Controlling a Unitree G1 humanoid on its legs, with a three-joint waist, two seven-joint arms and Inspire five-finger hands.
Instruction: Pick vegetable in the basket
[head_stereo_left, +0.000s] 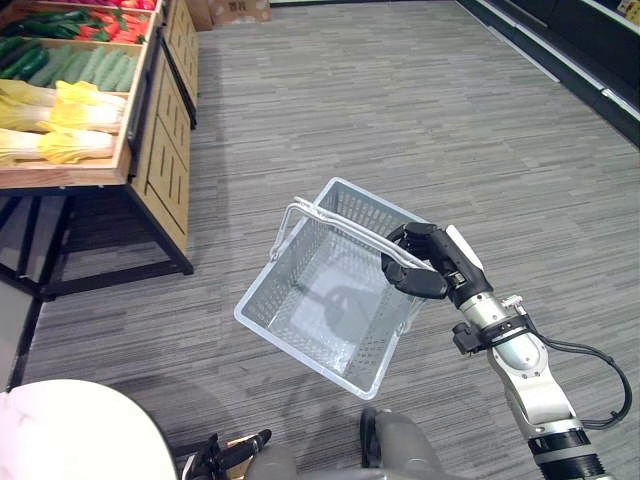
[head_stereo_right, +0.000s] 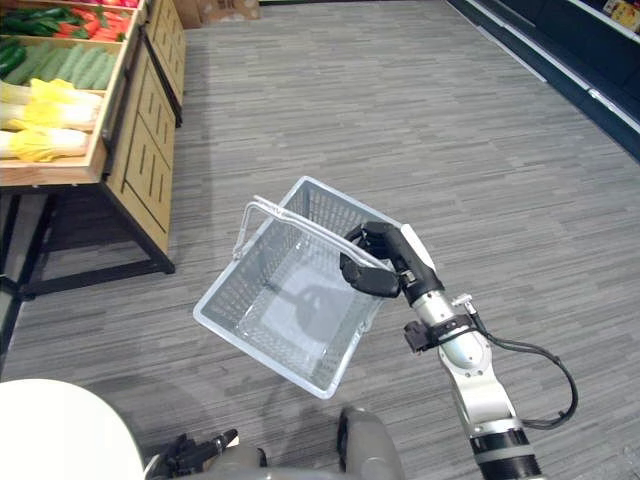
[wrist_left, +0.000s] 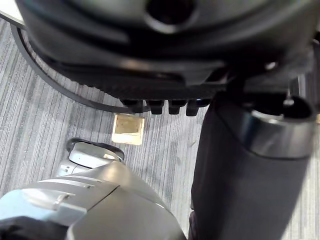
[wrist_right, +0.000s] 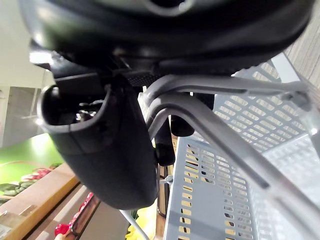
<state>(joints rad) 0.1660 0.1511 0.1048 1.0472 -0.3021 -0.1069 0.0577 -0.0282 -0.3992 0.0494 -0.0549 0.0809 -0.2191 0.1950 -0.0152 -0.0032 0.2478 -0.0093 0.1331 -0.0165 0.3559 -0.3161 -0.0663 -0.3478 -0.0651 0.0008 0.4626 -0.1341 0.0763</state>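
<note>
— Over the grey plank floor (head_stereo_left: 400, 100), off the wooden stand's near right corner: what hangs there?

— A grey mesh basket (head_stereo_left: 345, 210), lifted off the floor and tilted, its open mouth turned up toward the head camera. It hangs apart from the stand (head_stereo_left: 160, 150).

— Which hand has it?

— The right hand (head_stereo_left: 420, 262). Its fingers are curled round the two handles (head_stereo_left: 340, 228), which are swung up together over the basket's mouth, and the thumb closes in from the other side. The right wrist view shows both bars passing between thumb and fingers, with the basket's slotted wall just past them.

— And the vegetables?

— Those I can see lie in the stand's crates, well apart from the basket. Along the stand's near edge lie the pale leafy vegetables (head_stereo_left: 60, 115), white with yellow. Behind them, the long green vegetables (head_stereo_left: 85, 65) fill the next crate. Toward the far edge sit the red and dark green vegetables (head_stereo_left: 120, 25).

— Where is the left hand?

— Low at the robot's left side you can see the left hand (head_stereo_left: 232, 452), over the floor. Its fingers hang loose and fairly straight, holding nothing. Its wrist view shows a small tan square (wrist_left: 128, 129) lying flat on the floor below.

— Anything else?

— Dark shelving (head_stereo_left: 580, 40) runs along the floor's far right side.
</note>
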